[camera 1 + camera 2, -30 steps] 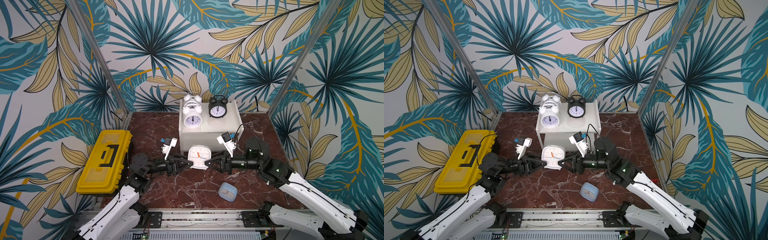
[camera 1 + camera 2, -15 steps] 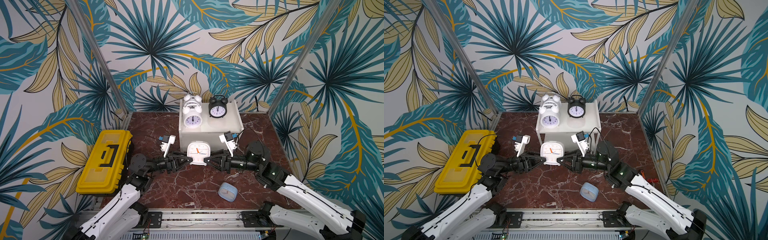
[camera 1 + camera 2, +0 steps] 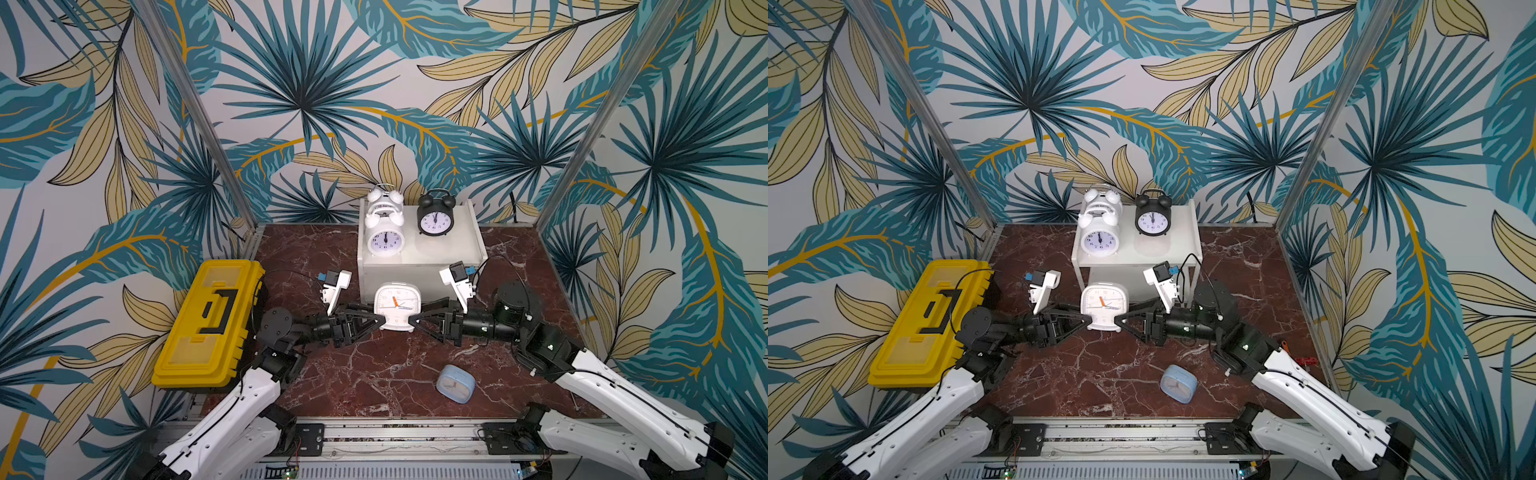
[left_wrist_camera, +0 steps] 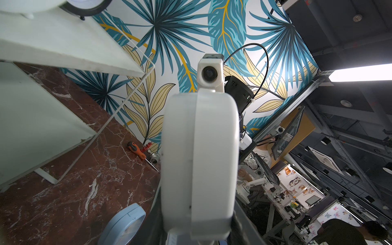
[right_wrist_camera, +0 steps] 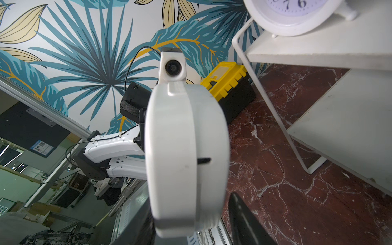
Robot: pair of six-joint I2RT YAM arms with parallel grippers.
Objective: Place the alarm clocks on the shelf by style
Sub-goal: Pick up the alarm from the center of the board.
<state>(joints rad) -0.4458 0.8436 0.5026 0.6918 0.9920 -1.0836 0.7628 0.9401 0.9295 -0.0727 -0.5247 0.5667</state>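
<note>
Left wrist view alone shows left end effector (image 4: pixel 196 224) pinching white square clock (image 4: pixel 199 159) (right end effector (image 3: pixel 412 320): unclear).

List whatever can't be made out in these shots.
- Rear white bell clock: face hidden in both top views by the white clock in front.
- Black clock: cut off by the left wrist view's edge.
- Right gripper: whether it clamps the square clock; too small in top views, contact hidden by the clock in the right wrist view.
- Blue clock: hands too small in top views.
</note>
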